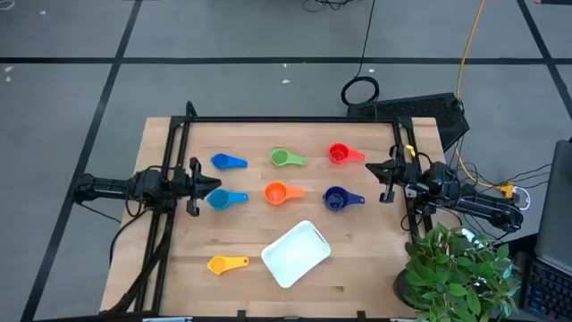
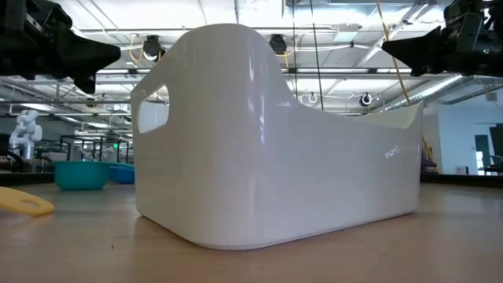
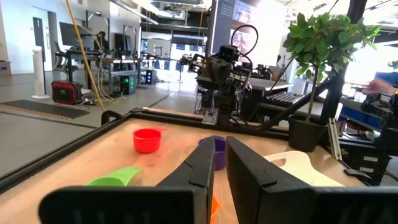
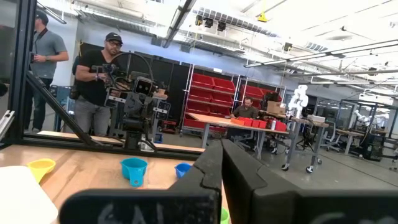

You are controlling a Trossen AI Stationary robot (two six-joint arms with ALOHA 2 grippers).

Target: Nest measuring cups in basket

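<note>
**Both grippers wait at the table's sides, cups not yet gathered**

Left gripper (image 1: 202, 188) hangs at the table's left side, its two fingers (image 3: 199, 168) nearly together with only a narrow slit between them, holding nothing. It sits just beside the light blue cup (image 1: 225, 199). The right gripper (image 1: 384, 170) hangs at the right side, fingers pressed together and empty.

Seven measuring cups lie scattered, each apart from the others, on the wooden table (image 1: 170, 233). A back row holds the blue cup (image 1: 227, 162), green cup (image 1: 286, 158) and red cup (image 1: 342, 154). A middle row holds the light blue cup, the orange cup (image 1: 281, 192) and the navy cup (image 1: 340, 199). The yellow cup (image 1: 227, 264) lies alone near the front left. The white basket (image 1: 296, 254) sits at the front centre, turned at an angle, with nothing inside it.

Judging from this, the task is at its very start, with no cup picked up. A sensible first move would have the left gripper spread its fingers, drop over the light blue cup's handle, and close.
</note>
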